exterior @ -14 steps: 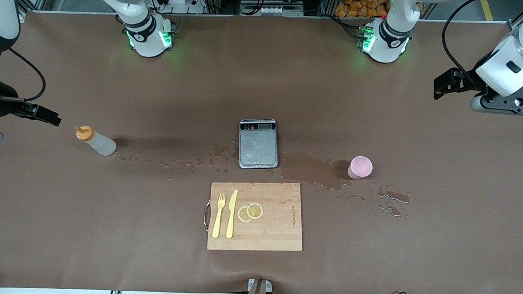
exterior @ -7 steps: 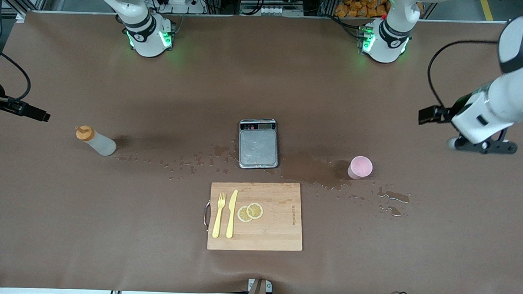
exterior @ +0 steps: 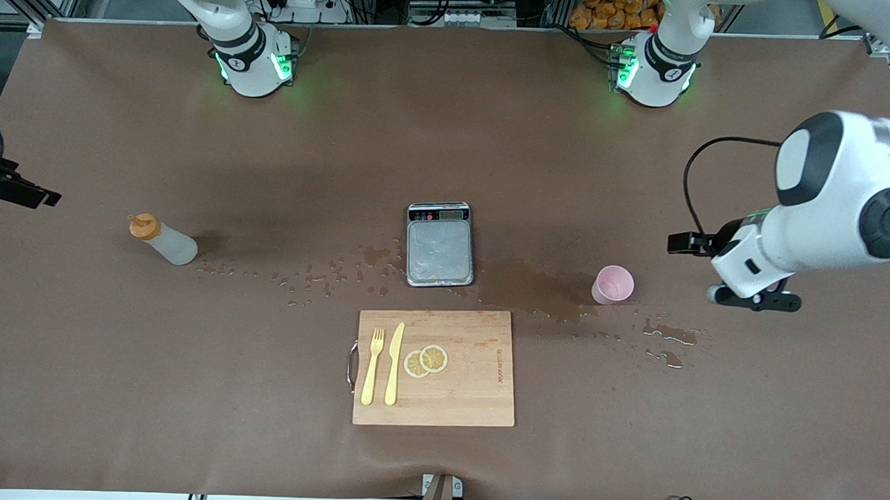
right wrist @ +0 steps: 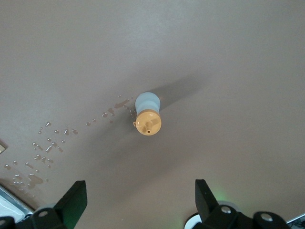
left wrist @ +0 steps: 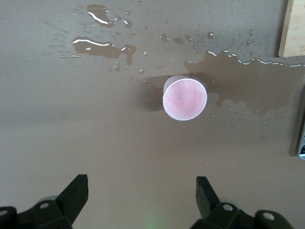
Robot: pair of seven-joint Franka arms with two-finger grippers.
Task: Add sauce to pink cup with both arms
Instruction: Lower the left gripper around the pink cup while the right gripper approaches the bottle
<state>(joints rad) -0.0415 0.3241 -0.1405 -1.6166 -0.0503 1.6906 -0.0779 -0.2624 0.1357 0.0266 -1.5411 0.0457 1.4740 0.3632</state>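
- Two arms have shifted in the front view. The left arm has swung in from the left arm's end of the table and down toward the pink cup, its left gripper now over bare cloth just beside the cup, where a second ago it was well up toward the base-side corner. The right arm has pulled out toward its own edge of the table, so only a dark tip of it shows there, well apart from the sauce.
- Neither task thing has moved: the sauce stands upright near the right arm's end, and the cup stands mouth up by the wet patch between the grey scale and the left arm's end.
- One cup shows small in the left wrist view: the pink cup is centred ahead of the left gripper, whose fingers are spread wide and hold nothing. I judge it is lining up to grasp.
- Right wrist view: the sauce is seen from above, orange cap up. The right gripper hangs over it, fingers wide apart and empty, so pouring has not begun.
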